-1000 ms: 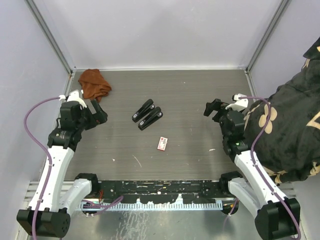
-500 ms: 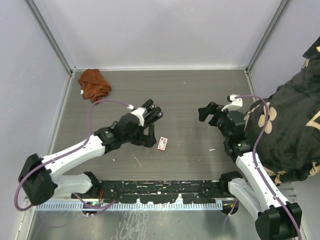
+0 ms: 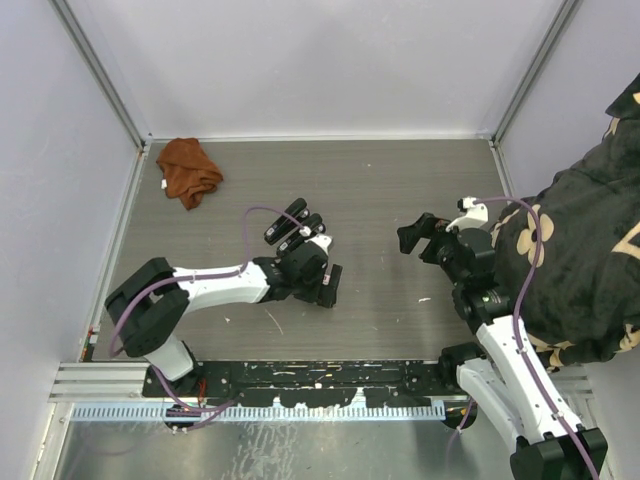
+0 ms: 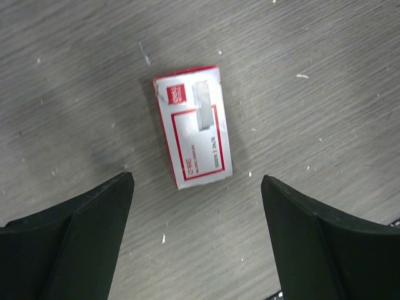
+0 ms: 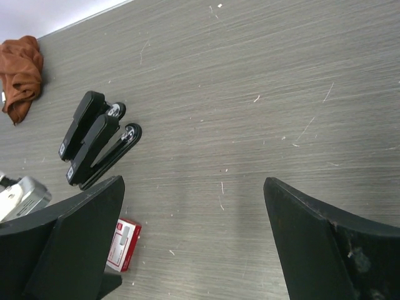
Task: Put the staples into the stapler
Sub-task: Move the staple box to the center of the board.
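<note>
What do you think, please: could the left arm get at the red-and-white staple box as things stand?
Probably yes: the left pincer hangs open directly over the staple box, which lies flat on the table between its fingers, nothing covering it.

Grey table [image 3: 400, 190] bears two black staplers [image 3: 287, 220], staple box [image 4: 191, 127], rust cloth [image 3: 188, 168]

I see the left arm [image 3: 215, 283] stretched low toward the middle, left gripper [image 4: 197, 181] pointing down at a slant, jaws wide apart. Right gripper [image 5: 194, 187] is raised, tilted forward, jaws equally wide.
</note>
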Controlling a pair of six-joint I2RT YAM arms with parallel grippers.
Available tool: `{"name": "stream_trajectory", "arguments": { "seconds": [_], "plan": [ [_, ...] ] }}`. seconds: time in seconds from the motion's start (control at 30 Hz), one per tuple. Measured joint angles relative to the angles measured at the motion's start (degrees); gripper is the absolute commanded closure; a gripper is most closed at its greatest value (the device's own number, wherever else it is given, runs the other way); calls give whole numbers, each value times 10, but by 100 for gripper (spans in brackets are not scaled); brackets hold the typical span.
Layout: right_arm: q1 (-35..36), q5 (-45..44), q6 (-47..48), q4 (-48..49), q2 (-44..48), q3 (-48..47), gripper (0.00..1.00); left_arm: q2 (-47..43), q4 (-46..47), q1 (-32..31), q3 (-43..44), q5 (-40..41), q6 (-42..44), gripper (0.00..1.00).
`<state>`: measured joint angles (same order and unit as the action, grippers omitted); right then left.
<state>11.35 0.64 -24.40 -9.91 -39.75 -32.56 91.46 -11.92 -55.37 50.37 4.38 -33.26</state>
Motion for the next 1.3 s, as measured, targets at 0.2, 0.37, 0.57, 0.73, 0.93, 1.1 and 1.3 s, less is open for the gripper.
{"name": "stream_trajectory", "arguments": {
  "seconds": [0.2,0.37,0.57,0.73,0.93,1.1,1.3],
  "plan": [
    [0,2,3,-30,24,0,1,38,10,-13,34,29,27,28],
    [0,-1,4,-47,27,-1,1,64,14,-15,51,45,44,43],
    [0,2,5,-60,23,-1,1,78,14,-17,56,58,60,59],
    [0,33,1,-70,5,-2,13,76,27,-20,52,51,88,67],
    [0,141,-23,-73,-63,-2,31,16,65,-27,-24,-10,169,68],
    [0,216,-45,-73,-110,23,38,-31,66,-46,-64,-48,237,69],
    [0,273,-79,-58,-110,78,45,-38,72,-61,-69,-80,277,69]
  ]
}}
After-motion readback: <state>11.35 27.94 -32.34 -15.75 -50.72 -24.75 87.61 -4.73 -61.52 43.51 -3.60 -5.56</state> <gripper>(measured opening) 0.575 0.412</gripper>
